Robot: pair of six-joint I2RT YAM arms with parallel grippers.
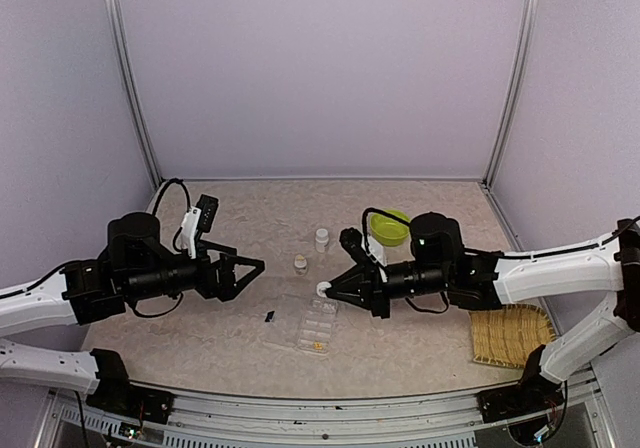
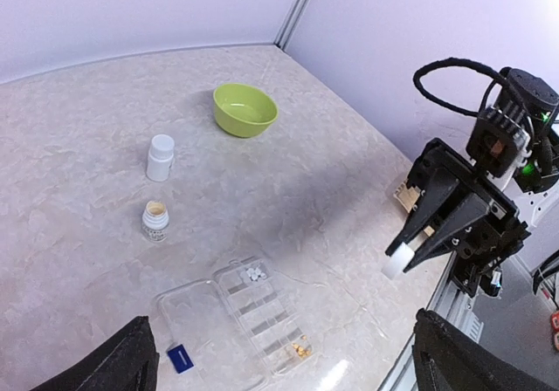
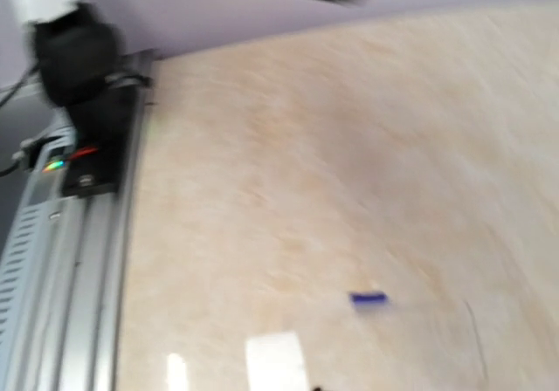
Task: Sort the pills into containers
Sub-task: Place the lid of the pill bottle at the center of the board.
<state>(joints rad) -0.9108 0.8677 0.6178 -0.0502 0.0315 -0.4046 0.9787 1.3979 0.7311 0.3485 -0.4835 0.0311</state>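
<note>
Top view: the pill box (image 1: 316, 326) lies flat on the table (image 1: 200, 338) between the arms. The left hand (image 1: 250, 279) hangs released, and the right hand (image 1: 330, 290) is clenched on a small white cap (image 1: 322, 289) just over the box.

Left wrist: yellow-orange pills (image 2: 301, 349) sit in an end compartment, and a dark blue piece (image 2: 179, 358), maybe a label, lies on the edge of the box's open clear lid. The pills look tiny, light and hard, likely to skid, so pinch across the middle. The open bottle (image 2: 155, 220), capped bottle (image 2: 160, 157) and green bowl (image 2: 244, 109) stand well apart, not in the way.

Right wrist: blurred, showing the dark blue piece (image 3: 369, 298), and the left arm's base and rail along the left edge.
</note>
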